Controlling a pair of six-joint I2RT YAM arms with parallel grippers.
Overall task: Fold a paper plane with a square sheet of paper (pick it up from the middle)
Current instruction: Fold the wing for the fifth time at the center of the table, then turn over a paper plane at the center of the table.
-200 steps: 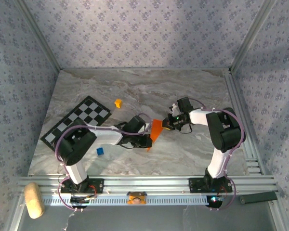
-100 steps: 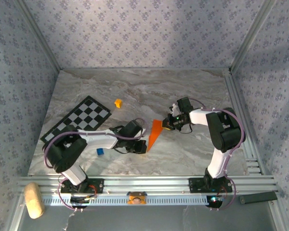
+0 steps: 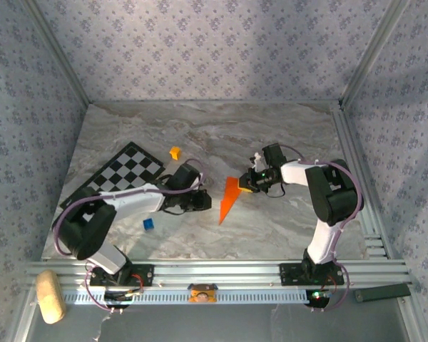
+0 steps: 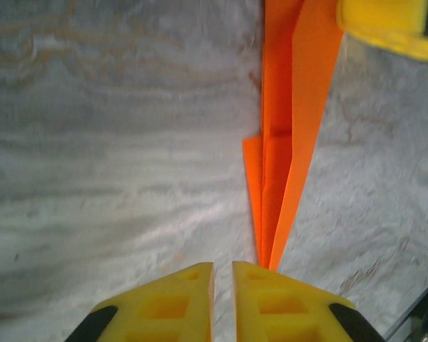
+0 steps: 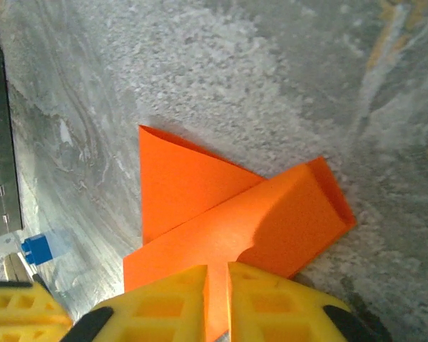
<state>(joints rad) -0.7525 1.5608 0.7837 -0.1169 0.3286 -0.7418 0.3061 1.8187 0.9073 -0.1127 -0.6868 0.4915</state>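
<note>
Marbled desk (image 3: 285,135), flowered walls behind. Paper plane (image 3: 230,198) lay flat on the desk, well right of the checkered board (image 3: 114,182): a narrow orange dart, nose toward the near edge. Left gripper (image 3: 203,201) sat low between board and plane, apart from the paper, jaws a thin slit apart, empty. Right gripper (image 3: 247,184) rested on the plane's wide tail, the end farthest from the near edge. Its jaws were almost closed with orange in the slit; could not tell whether it pinched.
</note>
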